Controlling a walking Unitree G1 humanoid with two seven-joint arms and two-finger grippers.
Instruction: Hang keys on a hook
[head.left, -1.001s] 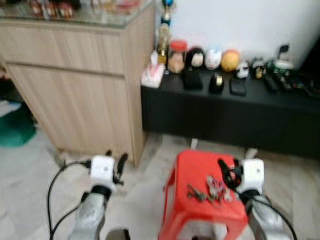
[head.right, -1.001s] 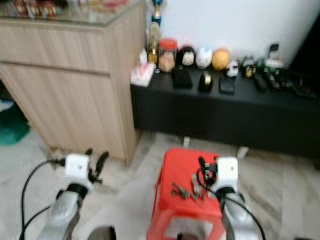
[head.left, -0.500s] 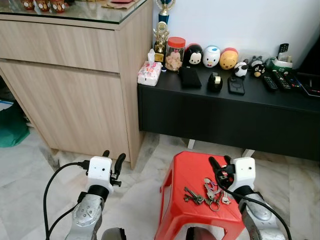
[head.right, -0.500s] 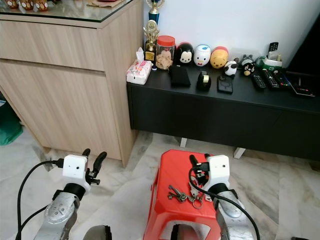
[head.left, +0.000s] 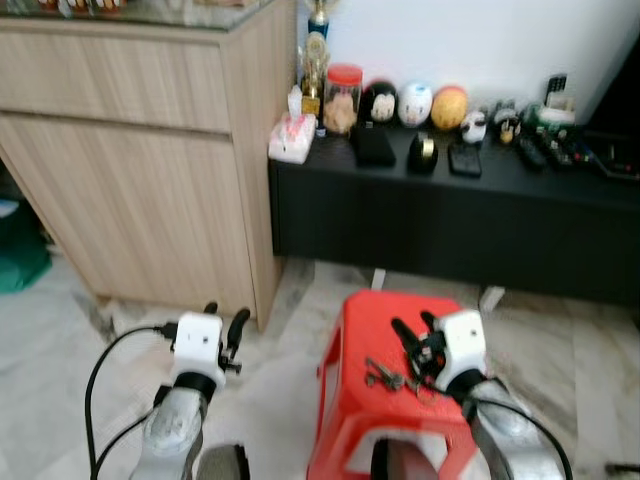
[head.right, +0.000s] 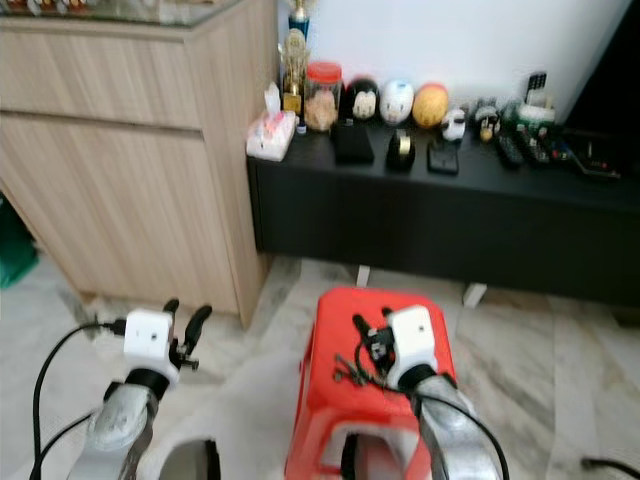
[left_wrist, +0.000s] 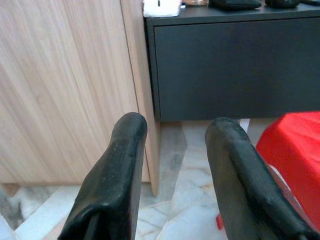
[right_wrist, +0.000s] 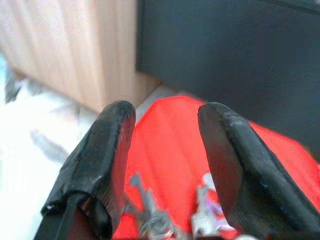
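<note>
2 big pieces of furniture fill the far side: a light wooden cabinet at 10 o'clock and a low black console at 1 o'clock, its top lined with small ornaments and remotes. Nearer, at 5 o'clock, stands a red plastic stool on the marble floor. The right gripper hangs over the stool's seat, its 2 black fingers spread apart with nothing between them. The keys lie on the seat just below and beside those fingertips. At 7 o'clock the left gripper is raised above the floor, fingers parted and empty.
</note>
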